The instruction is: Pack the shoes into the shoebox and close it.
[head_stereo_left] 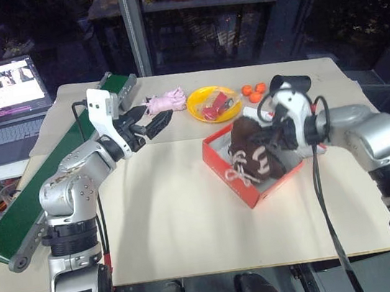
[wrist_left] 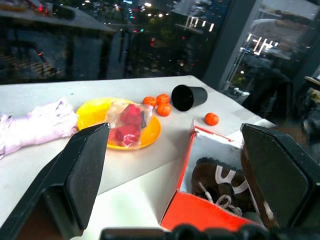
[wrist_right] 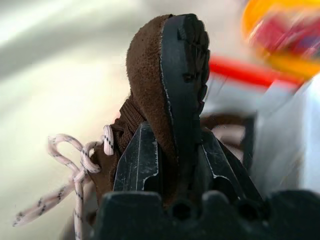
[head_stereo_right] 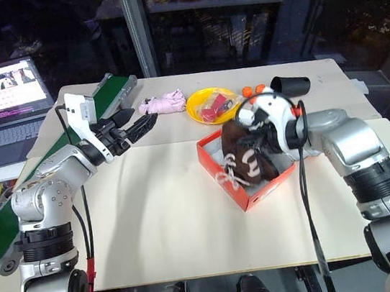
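Right gripper (wrist_right: pixel 175 165): black fingers clamped on the sole edge of a dark brown suede shoe (wrist_right: pixel 160 85) with cream laces, held over the box.
Left gripper (head_stereo_left: pixel 150 125): fingers spread wide, empty, raised above the table well left of the box.
Shoebox (head_stereo_left: pixel 221 163): red-orange cardboard, white inside, open at mid-table; a second brown shoe (wrist_left: pixel 220 182) lies inside.
Laces (head_stereo_left: pixel 234 174): loops hang over the box's near rim.
Table (head_stereo_left: pixel 176 221): pale board top.
Behind box: yellow bowl (head_stereo_left: pixel 199 100) with red wrapped items, pink bundle of cloth, small oranges (head_stereo_left: pixel 253 91), black cup (head_stereo_right: pixel 290 85) on its side.
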Robot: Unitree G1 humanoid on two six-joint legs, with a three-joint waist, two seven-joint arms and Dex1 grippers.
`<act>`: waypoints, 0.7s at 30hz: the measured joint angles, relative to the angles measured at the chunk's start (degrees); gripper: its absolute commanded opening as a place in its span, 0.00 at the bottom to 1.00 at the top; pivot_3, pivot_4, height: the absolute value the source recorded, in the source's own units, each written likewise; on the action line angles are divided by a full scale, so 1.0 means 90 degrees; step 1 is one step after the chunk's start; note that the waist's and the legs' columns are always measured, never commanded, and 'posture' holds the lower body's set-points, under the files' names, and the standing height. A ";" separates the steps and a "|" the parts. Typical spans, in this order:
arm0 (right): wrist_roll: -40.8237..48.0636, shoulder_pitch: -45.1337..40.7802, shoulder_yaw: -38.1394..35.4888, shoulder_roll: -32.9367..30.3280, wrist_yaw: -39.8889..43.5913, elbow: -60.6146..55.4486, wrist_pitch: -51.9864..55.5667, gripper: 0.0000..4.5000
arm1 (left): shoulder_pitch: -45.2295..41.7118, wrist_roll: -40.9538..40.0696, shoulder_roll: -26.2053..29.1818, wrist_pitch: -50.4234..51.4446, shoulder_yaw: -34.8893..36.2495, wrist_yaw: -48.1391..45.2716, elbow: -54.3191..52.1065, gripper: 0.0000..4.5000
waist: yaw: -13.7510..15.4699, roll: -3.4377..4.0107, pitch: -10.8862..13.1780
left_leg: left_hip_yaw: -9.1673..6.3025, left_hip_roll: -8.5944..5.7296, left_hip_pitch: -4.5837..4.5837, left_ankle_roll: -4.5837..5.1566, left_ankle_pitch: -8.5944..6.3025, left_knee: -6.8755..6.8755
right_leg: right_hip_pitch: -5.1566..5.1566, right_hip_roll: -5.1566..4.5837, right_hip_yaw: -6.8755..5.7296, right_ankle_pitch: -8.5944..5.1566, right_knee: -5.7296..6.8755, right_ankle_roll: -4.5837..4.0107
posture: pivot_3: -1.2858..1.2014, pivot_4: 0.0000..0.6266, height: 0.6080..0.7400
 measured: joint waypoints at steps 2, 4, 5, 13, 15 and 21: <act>-0.0137 0.0000 0.0000 -0.0018 0.0217 -0.0002 -0.0097 0.08 | 0.0006 -0.0010 0.0000 0.0058 0.0001 0.0047 -0.0095 1.00 | -0.0006 0.0000 0.0000 | 0.0000 0.0000 0.0003 0.0000 0.0000 0.0000 | 0.0001 0.0001 0.0000 0.0000 0.0000 0.0000 | 0.52 0.24 1.00; -0.0235 0.0000 0.0014 -0.0019 0.0400 0.0015 -0.0164 0.08 | 0.0049 -0.0022 0.0000 0.0075 0.0003 0.0080 -0.0180 1.00 | -0.0004 0.0000 0.0000 | 0.0000 0.0000 0.0003 0.0000 0.0000 -0.0001 | 0.0001 0.0001 0.0000 -0.0001 -0.0001 0.0001 | 0.52 0.24 1.00; -0.0296 -0.0002 0.0035 -0.0018 0.0509 0.0042 -0.0220 0.08 | 0.0096 -0.0023 0.0000 0.0079 0.0005 0.0103 -0.0213 1.00 | -0.0001 0.0000 0.0000 | 0.0000 0.0000 0.0003 0.0000 0.0000 -0.0001 | 0.0001 0.0001 0.0000 -0.0001 -0.0002 0.0001 | 0.52 0.24 1.00; -0.1339 -0.0226 0.1273 -0.0179 0.2412 0.0765 -0.1006 0.08 | 0.0237 -0.0025 0.0000 0.0091 0.0034 0.0252 -0.0395 1.00 | 0.0091 0.0000 0.0000 | 0.0000 -0.0001 0.0003 -0.0001 0.0000 0.0002 | 0.0003 0.0001 0.0000 -0.0001 -0.0002 0.0001 | 0.52 0.24 1.00; -0.1660 -0.0288 0.1668 -0.0259 0.3070 0.0914 -0.1362 0.08 | 0.0286 -0.0032 -0.0003 0.0091 0.0050 0.0296 -0.0434 1.00 | 0.0115 0.0000 0.0000 | 0.0000 -0.0001 0.0003 -0.0001 -0.0001 0.0002 | 0.0006 0.0001 -0.0002 -0.0002 -0.0003 0.0003 | 0.52 0.24 1.00; -0.2523 -0.0706 0.2138 0.0283 0.3645 0.1846 -0.2206 0.08 | 0.0503 -0.0053 -0.0075 0.0092 0.0083 0.0459 -0.0640 1.00 | 0.0106 -0.0012 -0.0007 | -0.0001 -0.0001 0.0045 -0.0003 -0.0001 0.0009 | 0.0050 0.0001 -0.0004 -0.0001 -0.0005 0.0003 | 0.52 0.24 1.00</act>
